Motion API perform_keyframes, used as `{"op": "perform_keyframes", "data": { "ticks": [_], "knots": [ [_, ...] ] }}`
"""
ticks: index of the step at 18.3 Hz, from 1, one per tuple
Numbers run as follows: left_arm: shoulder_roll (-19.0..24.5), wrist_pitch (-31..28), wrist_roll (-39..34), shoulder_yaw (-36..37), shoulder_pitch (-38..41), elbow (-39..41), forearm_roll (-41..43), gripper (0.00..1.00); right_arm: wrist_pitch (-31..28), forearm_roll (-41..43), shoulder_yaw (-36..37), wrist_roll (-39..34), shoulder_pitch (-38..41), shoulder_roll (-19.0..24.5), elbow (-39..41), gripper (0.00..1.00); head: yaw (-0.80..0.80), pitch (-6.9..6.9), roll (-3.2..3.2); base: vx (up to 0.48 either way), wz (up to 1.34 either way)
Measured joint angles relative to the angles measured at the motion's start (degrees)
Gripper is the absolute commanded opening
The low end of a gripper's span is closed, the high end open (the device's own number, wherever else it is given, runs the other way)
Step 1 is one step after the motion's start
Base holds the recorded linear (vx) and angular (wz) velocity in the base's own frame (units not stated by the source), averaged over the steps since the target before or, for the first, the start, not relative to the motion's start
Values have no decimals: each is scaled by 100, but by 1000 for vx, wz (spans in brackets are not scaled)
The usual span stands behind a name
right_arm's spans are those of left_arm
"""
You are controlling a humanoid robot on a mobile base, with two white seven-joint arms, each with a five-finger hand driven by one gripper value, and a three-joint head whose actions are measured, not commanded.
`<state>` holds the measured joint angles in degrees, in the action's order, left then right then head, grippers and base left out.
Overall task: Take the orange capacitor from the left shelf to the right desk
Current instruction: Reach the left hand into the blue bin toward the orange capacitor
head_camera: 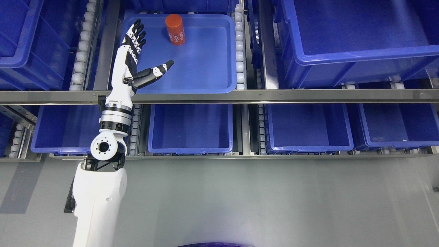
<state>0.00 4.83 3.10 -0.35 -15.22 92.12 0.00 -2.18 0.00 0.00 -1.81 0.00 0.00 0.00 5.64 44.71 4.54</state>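
Note:
An orange capacitor [175, 29], a short cylinder with white print, stands near the far edge of a shallow blue tray [205, 68] on the upper shelf. My left hand [151, 51] reaches over the tray's left part, fingers [137, 34] stretched out and thumb [156, 71] spread toward the right. The hand is open and holds nothing. It is to the left of and slightly nearer than the capacitor, apart from it. The right arm does not show.
A steel shelf rail [274, 96] crosses the picture in front of the tray. Roller tracks [240, 51] flank the tray. Large blue bins [343, 37] sit to the right and left; more bins [190, 127] fill the lower shelf. Grey floor [257, 199] lies below.

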Motion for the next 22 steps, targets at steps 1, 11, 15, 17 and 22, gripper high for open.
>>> {"op": "perform_keyframes", "data": {
  "ticks": [1,11,15,17,22],
  "knots": [
    [0,0,0,4,0,-2,0,100,0,0,0,0,0,0,0,100,0,0,0,0,0],
    [88,-102,6,2,-961,-911,84,100,-32,0,0,2,0,0,0,100,0,0,0,0,0],
    [147,-2,-1,91,-1501,-1671,178,100,-33,0,0,2,0,0,0,100,0,0,0,0,0],
    [161,18,-2,159,-1746,-2071,201,100,-34,0,0,3,0,-1,0,100,0,0,0,0,0],
    [100,60,72,366,-2383,-3117,236,100,-34,0,0,25,0,0,0,100,0,0,0,0,0]
  ]
}}
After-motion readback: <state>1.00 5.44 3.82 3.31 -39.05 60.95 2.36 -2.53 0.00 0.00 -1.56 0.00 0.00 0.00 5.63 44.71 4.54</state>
